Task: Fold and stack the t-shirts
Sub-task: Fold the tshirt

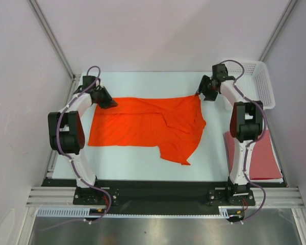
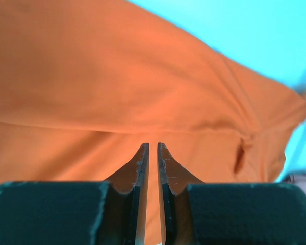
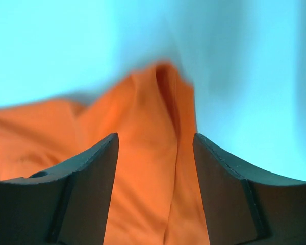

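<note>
Orange t-shirt (image 1: 143, 125) lies spread, fold unfinished; left hand (image 1: 111, 103) hovers shut near its upper-left corner, right hand (image 1: 199, 94) gapes empty; brick-red t-shirt (image 1: 266, 155) lower right, nothing stacked.

I have my left gripper (image 2: 153, 146) reached far forward, pinched to a slit, and my right gripper (image 3: 155, 139) likewise forward, jaws spread wide.

Right arm (image 1: 243, 127) hides part of brick-red t-shirt (image 1: 270, 155) at tabletop (image 1: 137, 161) right edge. Right wrist view: orange t-shirt (image 3: 143, 168) blurred. Left wrist view crops it at left and bottom edges.
</note>
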Controlling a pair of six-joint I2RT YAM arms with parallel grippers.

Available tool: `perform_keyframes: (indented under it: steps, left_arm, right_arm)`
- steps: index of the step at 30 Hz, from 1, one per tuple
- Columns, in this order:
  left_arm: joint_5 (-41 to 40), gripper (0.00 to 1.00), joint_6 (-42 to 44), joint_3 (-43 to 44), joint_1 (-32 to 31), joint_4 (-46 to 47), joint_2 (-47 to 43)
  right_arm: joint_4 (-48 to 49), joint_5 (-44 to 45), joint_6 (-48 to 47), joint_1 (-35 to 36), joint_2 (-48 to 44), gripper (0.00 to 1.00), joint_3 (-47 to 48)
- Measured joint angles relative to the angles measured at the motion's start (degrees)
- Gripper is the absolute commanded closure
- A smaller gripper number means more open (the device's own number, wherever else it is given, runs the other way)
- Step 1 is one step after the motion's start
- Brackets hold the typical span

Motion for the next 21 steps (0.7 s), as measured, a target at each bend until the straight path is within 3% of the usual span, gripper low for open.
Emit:
perform_keyframes:
  steps: [4,7,13,14,21]
  left_arm:
    - [-0.4,0.84,-0.1,0.0,4.0,0.3,2.5]
    - [-0.5,0.84,-0.1,0.0,6.0,0.3,4.9]
    - [-0.4,0.85,-0.4,0.6,7.4,0.3,9.6]
    - [-0.2,0.84,-0.6,0.6,7.5,0.4,10.1]
    - [-0.3,0.84,-0.6,2.6,8.3,1.0,11.6]
  right_arm:
    - [-1.9,0.5,-2.0,0.1,8.3,0.37,9.3]
    - [-3.4,0.5,-2.9,0.1,11.4,0.46,11.6]
    - [-4.2,0.0,-2.8,-0.2,14.8,0.8,14.8]
    - [-4.2,-0.2,-2.7,-0.4,15.0,1.0,14.9]
    - [-3.6,3.8,-0.2,-0.7,14.7,1.0,13.7]
